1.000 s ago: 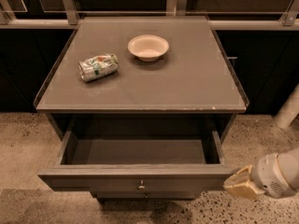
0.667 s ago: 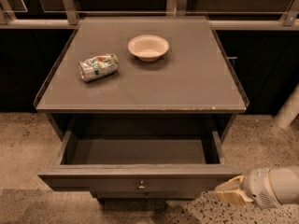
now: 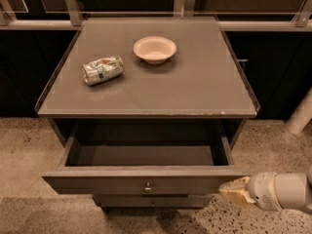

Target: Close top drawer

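The top drawer [image 3: 122, 179] is a wide, shallow dark grey drawer pulled partway out of the cabinet, its inside bare, with a small round metal knob [image 3: 147, 186] at the centre of its front. My gripper [image 3: 234, 191] comes in from the lower right on a white arm. Its tan tip sits at the right end of the drawer front, touching or nearly touching it.
The grey cabinet top [image 3: 195, 87] holds a crushed can [image 3: 102, 70] at the left and a white bowl [image 3: 154, 48] at the back. A narrower drawer front [image 3: 151, 201] shows under the top drawer. Speckled floor surrounds the cabinet; a white post [image 3: 301, 115] stands at right.
My gripper has moved left and slightly down, from beside the drawer's right corner to its right front end. The drawer has moved a little way back in.
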